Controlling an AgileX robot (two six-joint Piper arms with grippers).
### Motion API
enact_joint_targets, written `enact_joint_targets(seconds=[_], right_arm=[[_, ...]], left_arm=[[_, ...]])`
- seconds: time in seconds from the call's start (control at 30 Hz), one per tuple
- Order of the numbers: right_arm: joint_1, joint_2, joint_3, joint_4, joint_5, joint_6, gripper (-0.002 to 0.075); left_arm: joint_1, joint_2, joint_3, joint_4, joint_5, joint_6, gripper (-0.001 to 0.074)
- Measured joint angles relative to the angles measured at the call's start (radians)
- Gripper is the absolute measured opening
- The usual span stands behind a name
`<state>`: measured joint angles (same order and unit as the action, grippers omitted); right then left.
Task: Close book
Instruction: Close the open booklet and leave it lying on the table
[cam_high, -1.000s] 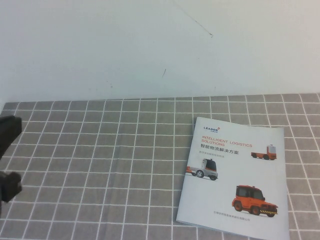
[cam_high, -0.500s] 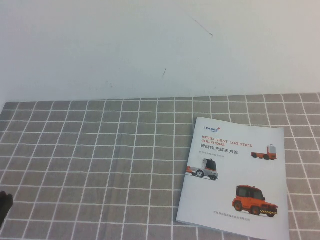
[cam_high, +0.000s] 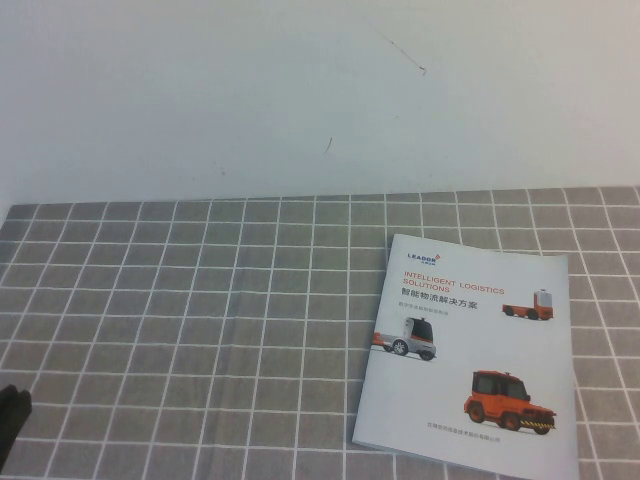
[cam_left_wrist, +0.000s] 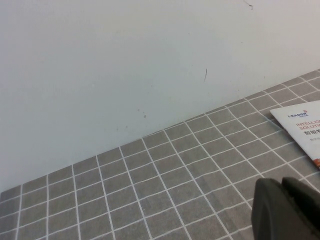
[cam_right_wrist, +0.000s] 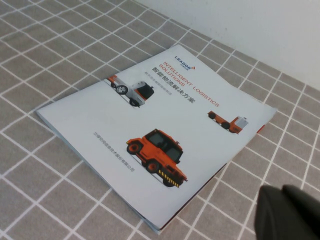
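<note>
The book (cam_high: 468, 352) lies closed and flat on the right side of the grey checked cloth (cam_high: 200, 300), white cover up, showing orange vehicles and the title. The right wrist view shows the whole book (cam_right_wrist: 160, 130) too. My left gripper (cam_left_wrist: 287, 207) hangs over bare cloth well to the book's left, its fingers pressed together with nothing between them; only the book's corner (cam_left_wrist: 302, 122) shows in that view. In the high view just a dark tip of the left gripper (cam_high: 10, 412) shows at the lower left edge. My right gripper (cam_right_wrist: 291, 212) is shut and empty, beside the book and not touching it.
A white wall (cam_high: 320, 90) rises behind the far edge of the cloth. The cloth's left and middle hold no objects.
The left arm has drawn back toward the lower left edge of the high view, leaving only a small dark tip showing. The book has not moved.
</note>
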<state>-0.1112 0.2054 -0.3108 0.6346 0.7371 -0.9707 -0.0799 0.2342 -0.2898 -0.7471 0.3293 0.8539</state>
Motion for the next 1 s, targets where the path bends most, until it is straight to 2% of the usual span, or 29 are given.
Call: enact_joint_targets(seconds=[0.33, 0.47, 0.7, 0.8, 0.9, 1.0], right_arm=[[0.0, 0.0, 0.0, 0.0, 0.0, 0.0, -0.0003], [0.0, 0.0, 0.0, 0.0, 0.0, 0.0, -0.0003], [0.0, 0.0, 0.0, 0.0, 0.0, 0.0, -0.0003], [0.0, -0.002, 0.0, 0.0, 0.0, 0.0, -0.0003], [0.0, -0.004, 0.0, 0.002, 0.0, 0.0, -0.0003], [0.0, -0.004, 0.0, 0.002, 0.0, 0.0, -0.0003]], left_arm=[[0.0, -0.001, 0.002, 0.0, 0.0, 0.002, -0.0004], [0.002, -0.031, 0.052, 0.01, -0.045, 0.002, -0.0004], [0.002, -0.164, 0.197, 0.269, -0.091, -0.026, -0.0004], [0.002, -0.231, 0.269, 0.407, -0.113, -0.163, -0.0004], [0.002, -0.242, 0.311, 0.572, -0.13, -0.4, -0.0004], [0.002, -0.243, 0.311, 0.67, -0.065, -0.657, -0.0004]])
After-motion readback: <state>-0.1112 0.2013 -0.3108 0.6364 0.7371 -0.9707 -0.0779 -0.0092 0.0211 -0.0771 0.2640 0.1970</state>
